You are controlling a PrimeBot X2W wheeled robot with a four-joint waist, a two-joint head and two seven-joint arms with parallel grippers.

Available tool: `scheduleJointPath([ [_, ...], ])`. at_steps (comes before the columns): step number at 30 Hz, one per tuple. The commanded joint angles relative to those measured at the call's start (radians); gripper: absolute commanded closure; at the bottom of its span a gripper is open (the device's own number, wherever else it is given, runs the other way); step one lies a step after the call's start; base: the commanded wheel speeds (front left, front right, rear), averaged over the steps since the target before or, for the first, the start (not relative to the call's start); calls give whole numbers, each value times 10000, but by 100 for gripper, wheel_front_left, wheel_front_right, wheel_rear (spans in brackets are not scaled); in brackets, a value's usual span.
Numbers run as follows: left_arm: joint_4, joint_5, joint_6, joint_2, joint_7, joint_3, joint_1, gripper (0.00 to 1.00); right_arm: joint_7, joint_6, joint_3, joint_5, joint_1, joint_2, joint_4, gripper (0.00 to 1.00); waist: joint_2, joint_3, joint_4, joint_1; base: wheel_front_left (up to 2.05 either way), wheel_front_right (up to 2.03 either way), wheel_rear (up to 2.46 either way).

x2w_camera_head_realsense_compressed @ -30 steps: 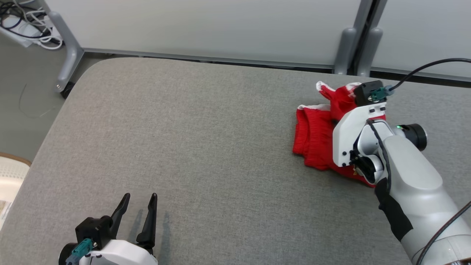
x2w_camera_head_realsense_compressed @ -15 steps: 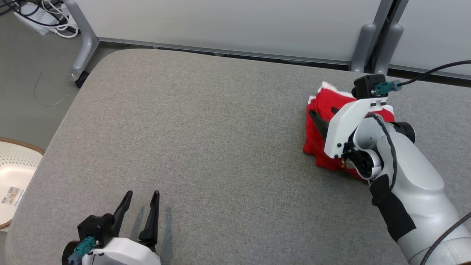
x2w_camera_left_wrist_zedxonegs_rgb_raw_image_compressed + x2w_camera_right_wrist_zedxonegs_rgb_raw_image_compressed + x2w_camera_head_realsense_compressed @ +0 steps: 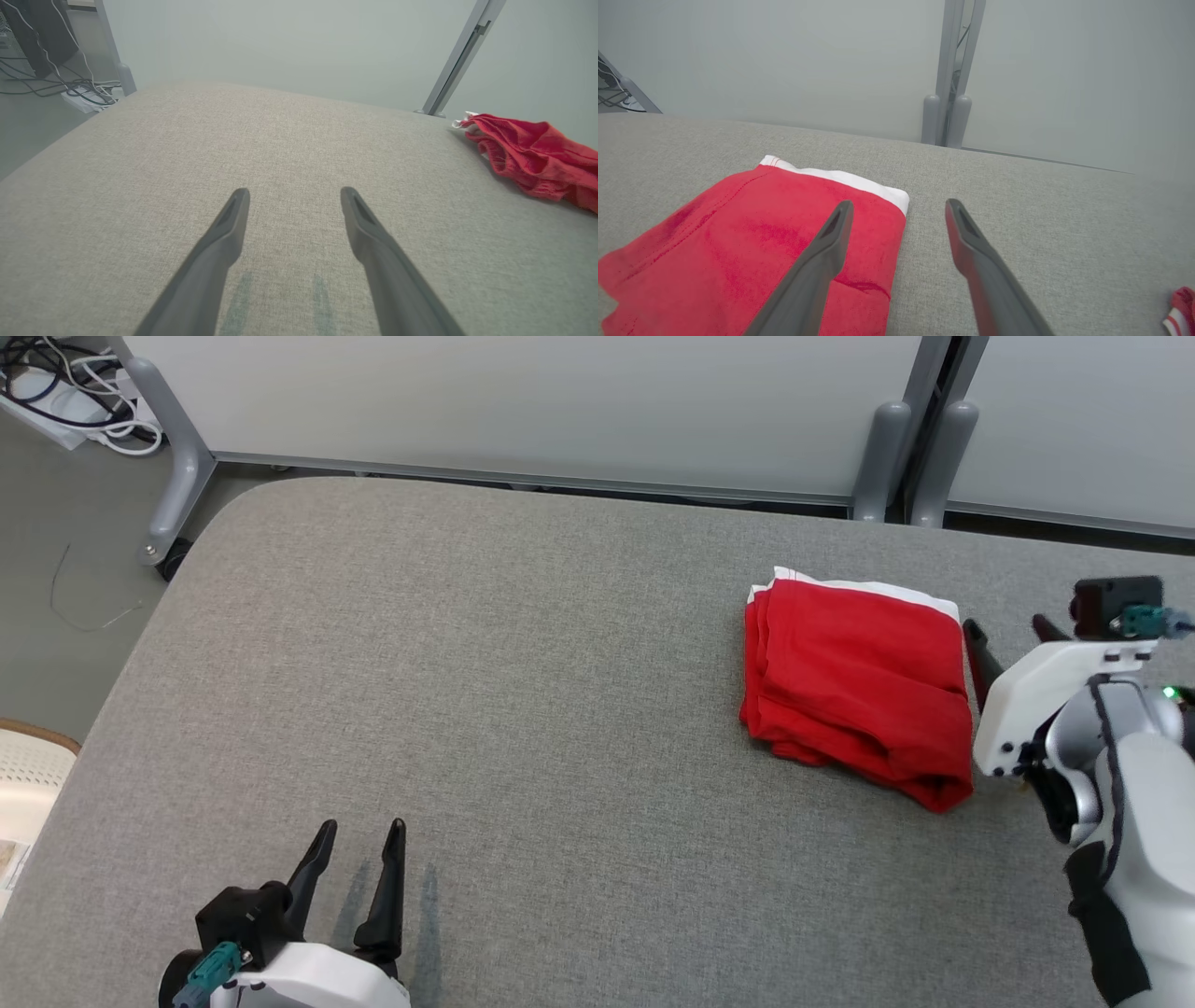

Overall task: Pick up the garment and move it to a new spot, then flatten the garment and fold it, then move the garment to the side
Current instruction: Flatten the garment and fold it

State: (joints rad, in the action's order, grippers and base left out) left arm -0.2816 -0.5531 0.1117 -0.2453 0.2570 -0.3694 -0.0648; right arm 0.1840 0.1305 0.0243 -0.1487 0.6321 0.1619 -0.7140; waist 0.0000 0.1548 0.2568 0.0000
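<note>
Now, head view, garment (image 3: pixel 859 691): red, folded into a flat stack with a white band along its far edge, lying on the grey padded table (image 3: pixel 523 709) toward the robot's right.
Head view, right gripper (image 3: pixel 1006 625): just beside the garment's right edge, fingers apart, holding nothing.
Head view, left gripper (image 3: pixel 362 825): at the near edge, well apart from the garment, fingers apart, empty.
Left wrist view, left gripper (image 3: pixel 294 191): fingers spread over bare table; garment (image 3: pixel 537 158) at the far right.
Right wrist view, right gripper (image 3: pixel 899 203): fingers spread, one in front of the garment's (image 3: pixel 738 233) edge, the other over bare table; contact cannot be told.
Right wrist view, lower right corner: a small red-and-white scrap (image 3: pixel 1181 312), too cropped to identify.
</note>
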Motion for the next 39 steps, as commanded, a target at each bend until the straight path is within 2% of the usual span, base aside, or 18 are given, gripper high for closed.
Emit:
scheduleJointPath([
  [1, -28, 12, -29, -64, 42, 25, -26, 0, -65, 4, -5, 191, -230, -132, 167, 59, 0, 53, -33, 0, 0, 0, 0],
  [2, -45, -1, -44, -54, 40, 12, -58, 0, -71, 4, 27, 279, -348, -214, 237, 86, 0, 79, -46, 0, 0, 0, 0],
  [3, -63, -9, -49, -56, 40, 6, -88, 0, -45, 4, 139, 370, -473, -333, 313, 100, 0, 102, -59, 0, 0, 0, 0],
  [9, -140, -45, -54, -87, 36, -15, -242, 0, -11, 4, 1102, 184, -555, -871, 699, 100, 0, 171, -50, 0, 0, 0, 0],
  [10, -144, -47, -55, -93, 29, -24, -262, 0, -37, 4, 1234, 141, -463, -922, 754, 92, 0, 168, -37, 0, 0, 0, 0],
  [11, -145, -52, -60, -96, 14, -39, -270, 0, -6, 4, 1382, 97, -380, -983, 786, 51, 0, 162, -22, 0, 0, 0, 0],
  [12, -152, -60, -64, -101, -3, -57, -270, 0, 112, 4, 1531, 20, -329, -1032, 769, 0, 0, 151, -3, 0, 0, 0, 0],
  [21, -128, -117, -5, -101, -75, -131, -145, 0, 765, 4, 3017, -569, -108, -1067, 798, 0, 0, 105, 266, 0, 0, 0, 0],
  [26, -78, -162, 25, -106, -80, -160, -100, 0, 820, 4, 3361, -196, -33, -1074, 628, 0, 0, 165, 389, 0, 0, 0, 0],
  [27, -73, -170, 18, -107, -79, -164, -92, 0, 820, 4, 3372, -70, -22, -1074, 586, 12, 0, 174, 404, 0, 0, 0, 0],
  [28, -71, -172, 23, -108, -80, -169, -87, 0, 818, 4, 3347, 70, -4, -1073, 544, 52, 0, 179, 413, 0, 0, 0, 0],
  [29, -68, -180, 35, -106, -83, -179, -85, 0, 826, 4, 3349, 182, 4, -1074, 518, 69, 0, 182, 421, 0, 0, 0, 0],
  [30, -65, -188, 35, -105, -82, -188, -82, 0, 791, 4, 3358, 231, 2, -1077, 515, 93, 0, 183, 428, 0, 0, 0, 0],
  [31, -68, -198, 41, -106, -86, -194, -75, 0, 776, 4, 3359, 286, -20, -1077, 505, 100, 0, 181, 432, 0, 0, 0, 0],
  [39, -65, -239, 110, -158, -157, -229, 22, 0, 972, 4, 3714, 152, -654, -1080, 1008, 100, 0, -3, 317, 0, 0, 0, 0],
])
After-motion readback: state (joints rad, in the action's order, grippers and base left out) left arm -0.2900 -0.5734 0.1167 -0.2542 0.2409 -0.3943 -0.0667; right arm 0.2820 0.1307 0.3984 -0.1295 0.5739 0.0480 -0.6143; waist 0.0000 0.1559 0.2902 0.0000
